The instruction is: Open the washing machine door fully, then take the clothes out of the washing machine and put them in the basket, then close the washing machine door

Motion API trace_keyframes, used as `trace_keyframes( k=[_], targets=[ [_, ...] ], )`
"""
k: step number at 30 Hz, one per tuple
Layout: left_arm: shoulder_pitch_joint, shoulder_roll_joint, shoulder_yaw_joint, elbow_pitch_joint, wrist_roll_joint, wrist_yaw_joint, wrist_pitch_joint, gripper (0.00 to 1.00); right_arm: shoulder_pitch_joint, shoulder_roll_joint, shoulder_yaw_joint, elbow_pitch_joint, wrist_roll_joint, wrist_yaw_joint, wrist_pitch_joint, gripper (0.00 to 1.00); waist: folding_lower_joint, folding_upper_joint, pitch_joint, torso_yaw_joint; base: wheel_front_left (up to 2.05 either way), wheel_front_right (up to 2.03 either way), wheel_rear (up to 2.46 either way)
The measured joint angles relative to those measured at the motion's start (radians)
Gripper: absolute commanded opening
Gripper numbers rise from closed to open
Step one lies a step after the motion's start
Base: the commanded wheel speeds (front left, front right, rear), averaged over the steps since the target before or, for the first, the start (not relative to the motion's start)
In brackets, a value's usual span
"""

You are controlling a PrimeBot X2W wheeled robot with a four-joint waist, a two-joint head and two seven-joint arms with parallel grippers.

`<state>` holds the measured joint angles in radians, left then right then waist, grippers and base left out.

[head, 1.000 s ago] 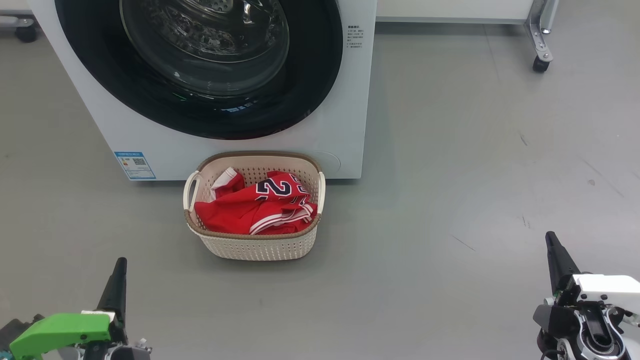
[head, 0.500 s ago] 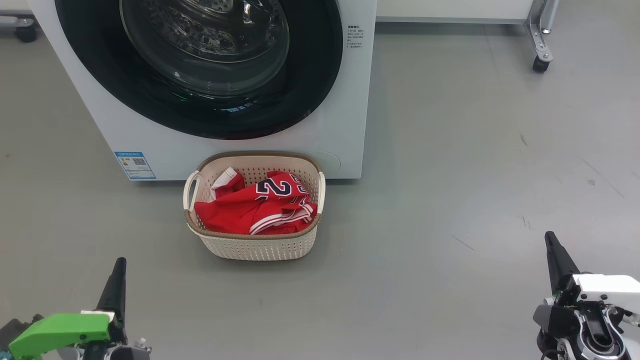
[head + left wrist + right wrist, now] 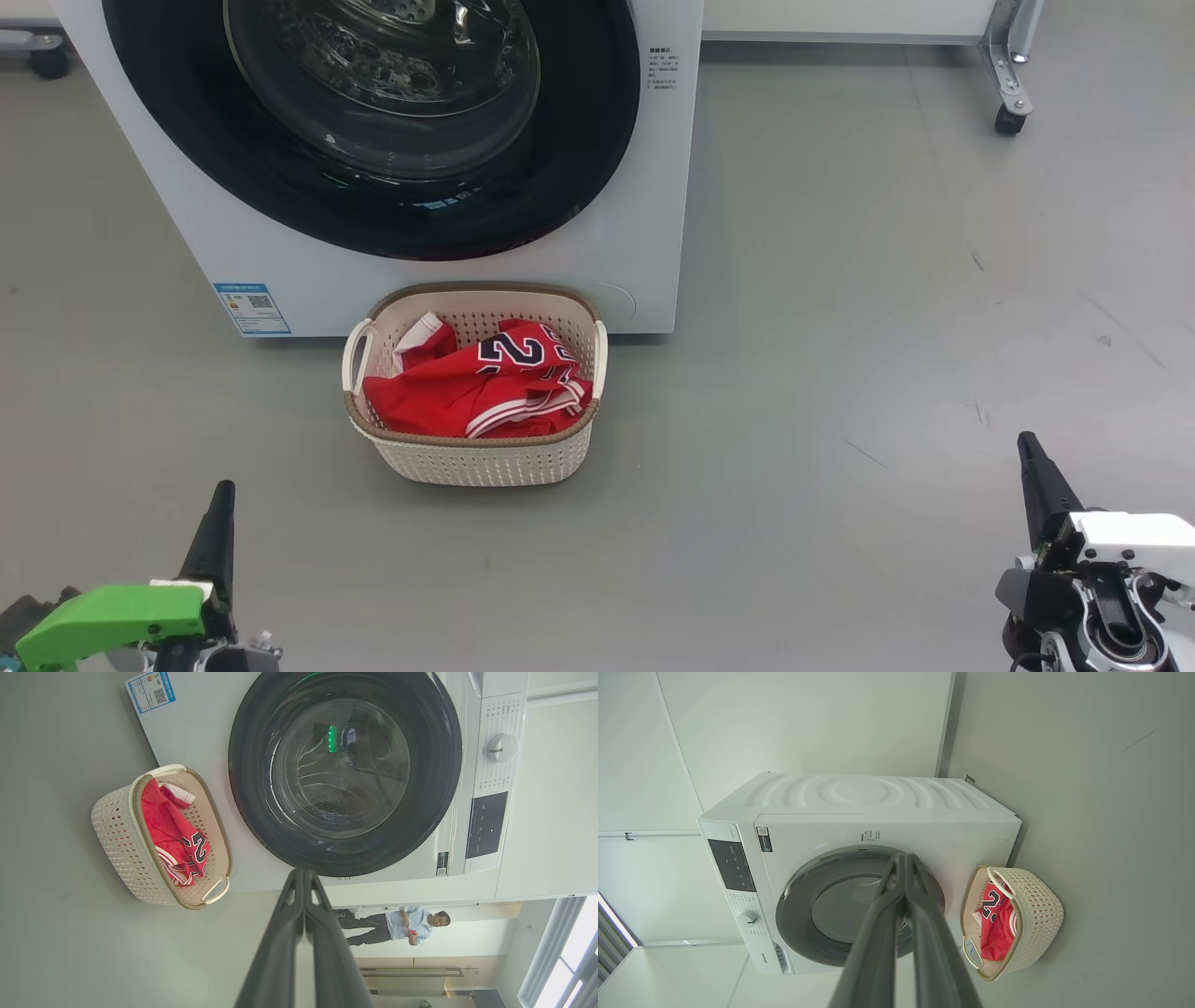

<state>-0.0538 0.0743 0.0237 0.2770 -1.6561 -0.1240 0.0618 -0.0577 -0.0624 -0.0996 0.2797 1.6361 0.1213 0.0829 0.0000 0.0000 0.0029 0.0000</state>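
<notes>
The head camera looks steeply down at the basket (image 3: 481, 462) and washing machine (image 3: 658, 187), which both sideways-rolled wrist views share.

Bright, even and diffuse all over, with only faint soft shadows on the grey floor (image 3: 840, 327) beside the basket (image 3: 476, 462) and along the foot of the washing machine (image 3: 653, 233). Sharp in the head view, with pale streaky reflections on the glass of the washing machine door (image 3: 373, 112) and a green glint there in the left wrist view. Bent at the edges in both wrist views, blown out white at the window (image 3: 577, 947), slightly soft on the close left pincer (image 3: 303, 872) and right pincer (image 3: 903, 856).
</notes>
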Motion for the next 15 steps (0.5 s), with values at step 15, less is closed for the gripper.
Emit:
trace_keyframes(
  k=[15],
  targets=[
    [0.0, 0.0, 0.001, 0.0, 0.0, 0.0, 0.0, 0.0, 0.0, 0.0, -0.001, 0.0, 0.0, 0.0, 0.0, 0.0, 0.0, 0.0, 0.0, 0.0, 0.0, 0.0, 0.0]
  ],
)
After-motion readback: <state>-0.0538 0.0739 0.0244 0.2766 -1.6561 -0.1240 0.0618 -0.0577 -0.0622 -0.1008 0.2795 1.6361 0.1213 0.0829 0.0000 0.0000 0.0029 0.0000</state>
